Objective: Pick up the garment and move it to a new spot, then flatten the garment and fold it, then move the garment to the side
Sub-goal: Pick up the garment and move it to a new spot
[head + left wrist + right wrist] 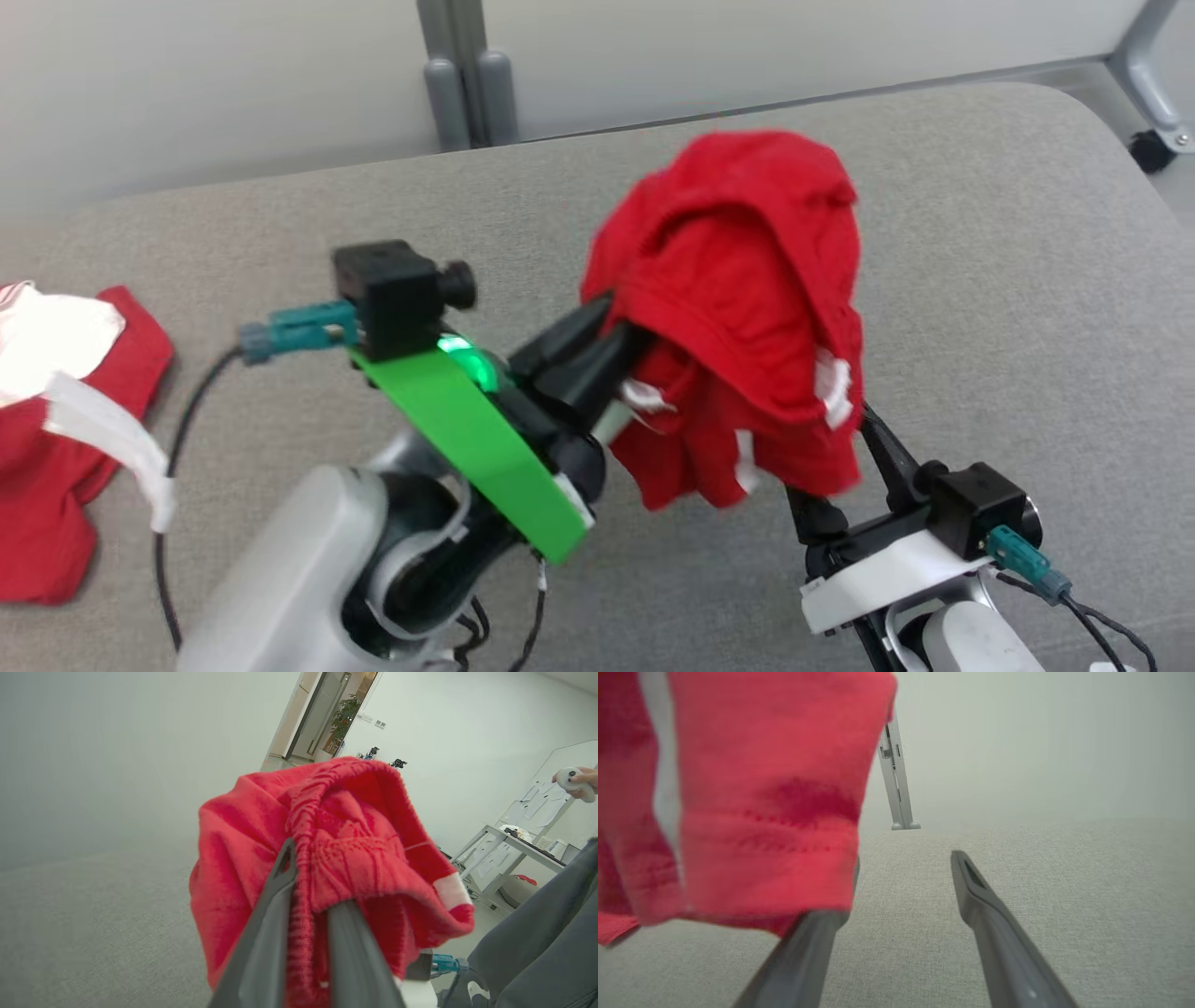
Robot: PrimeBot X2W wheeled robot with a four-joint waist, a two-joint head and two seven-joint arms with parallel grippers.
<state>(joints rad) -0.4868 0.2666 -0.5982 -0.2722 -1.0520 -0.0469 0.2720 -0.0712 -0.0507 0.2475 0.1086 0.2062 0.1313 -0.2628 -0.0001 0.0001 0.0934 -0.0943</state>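
Closest to the head camera, the pale forearm of the left arm is seen at the lower left, with a green plate and a black wrist camera mounted above it. Beyond these, the left gripper is clamped on the garment, a bunched red piece with small white patches. In the left wrist view a ribbed red band is pinched between the two dark fingers, which are drawn close together. The garment is held up off the grey fabric surface, roughly over its middle, and is hung in a crumpled heap from the grip, its lower edge draped down over the right gripper. The right gripper's jaws are spread wide and nothing is gripped between them. In the right wrist view the tip of one finger is hidden behind the hanging red cloth, and whether the cloth is touched by it cannot be told. A second red and white garment is laid crumpled at the left edge of the surface, well apart from the lifted one. A grey metal post is seen behind the surface's far edge. In the left wrist view a person's hand is seen at the right edge, closed around a white controller, with dark grey clothing lower down
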